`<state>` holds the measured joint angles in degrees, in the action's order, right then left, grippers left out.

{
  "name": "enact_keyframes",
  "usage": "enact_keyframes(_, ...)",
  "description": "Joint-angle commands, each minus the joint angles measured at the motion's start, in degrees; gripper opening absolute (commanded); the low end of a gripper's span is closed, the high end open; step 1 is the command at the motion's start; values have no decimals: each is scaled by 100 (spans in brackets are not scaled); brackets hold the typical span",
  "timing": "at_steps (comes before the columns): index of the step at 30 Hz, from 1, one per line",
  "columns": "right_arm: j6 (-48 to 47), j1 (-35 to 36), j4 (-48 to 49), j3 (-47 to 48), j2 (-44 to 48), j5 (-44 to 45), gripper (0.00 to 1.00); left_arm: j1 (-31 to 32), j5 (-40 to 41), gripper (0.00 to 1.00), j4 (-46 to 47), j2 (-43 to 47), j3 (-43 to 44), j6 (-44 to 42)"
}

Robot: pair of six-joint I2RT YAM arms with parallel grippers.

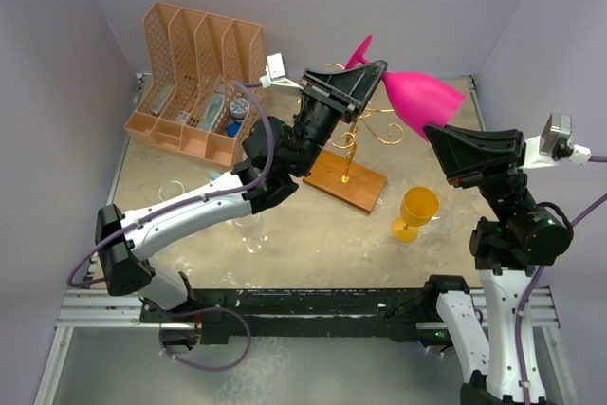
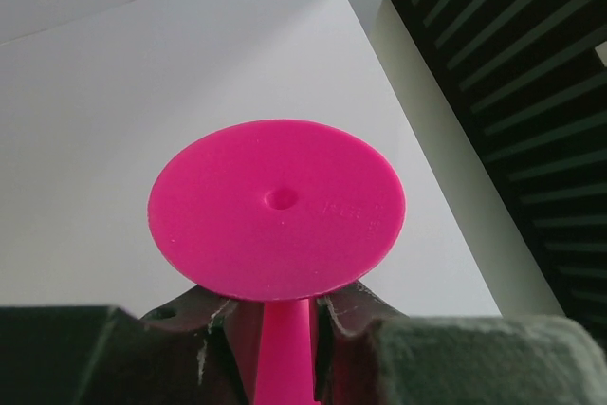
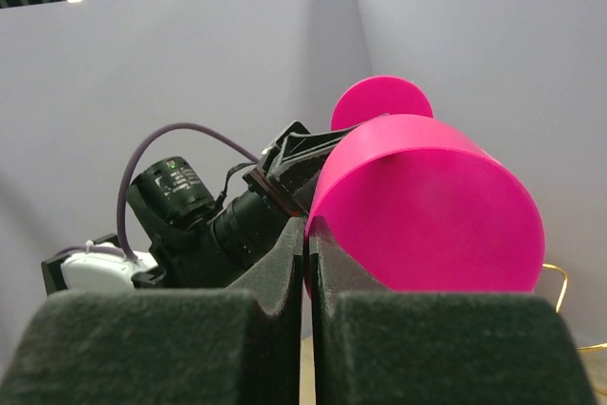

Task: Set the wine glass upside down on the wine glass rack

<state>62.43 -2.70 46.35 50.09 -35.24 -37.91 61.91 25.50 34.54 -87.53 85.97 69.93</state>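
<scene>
Hovering between both jaws, the wine glass (image 1: pixel 422 101) lies sideways: right jaws pinch its rim, left jaws sit narrow around its stem, grip unclear. Inverting it onto the wine glass rack (image 1: pixel 347 180) below remains.

Top external: fixed, high behind the arm bases (image 1: pixel 313 308), facing down and forward. Far off; takes in left gripper (image 1: pixel 377 73), right gripper (image 1: pixel 436 132), the wine glass (image 1: pixel 422 97) between them, and the wine glass rack (image 1: pixel 349 180) near the left gripper.

Left wrist: mounted behind own fingers (image 2: pixel 57 358), looking out along them, tilted up toward the ceiling (image 2: pixel 512 64). Very near; glass foot just ahead of the fingertips, filling mid-frame.

Right wrist: mounted behind own fingers (image 3: pixel 142 348), likewise tilted up. Very near; glass bowl just right of the fingertips.

Common to all three: the glass. Common to top and right wrist: left gripper too.
</scene>
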Motion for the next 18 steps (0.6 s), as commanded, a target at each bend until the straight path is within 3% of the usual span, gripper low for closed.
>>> enact_keyframes(1, 154, -3, 450, 1, 11, -414, 0, -12, -29, 15, 314, -19, 256, 81)
enact_keyframes(4, 161, 1, 386, 9, 8, -447, 0, -13, 34, 0, 319, 32, 195, -44)
enact_keyframes(7, 100, -1, 219, 39, -16, -504, 1, -12, 77, 0, 332, 117, 179, -289)
enact_keyframes(11, -314, -1, -443, 227, -29, -491, 33, -168, 44, 0, -231, 303, 323, -843)
enact_keyframes(18, -1347, -2, -1817, 660, 88, -226, 74, -1030, -609, 0, -1529, 867, 291, -1582)
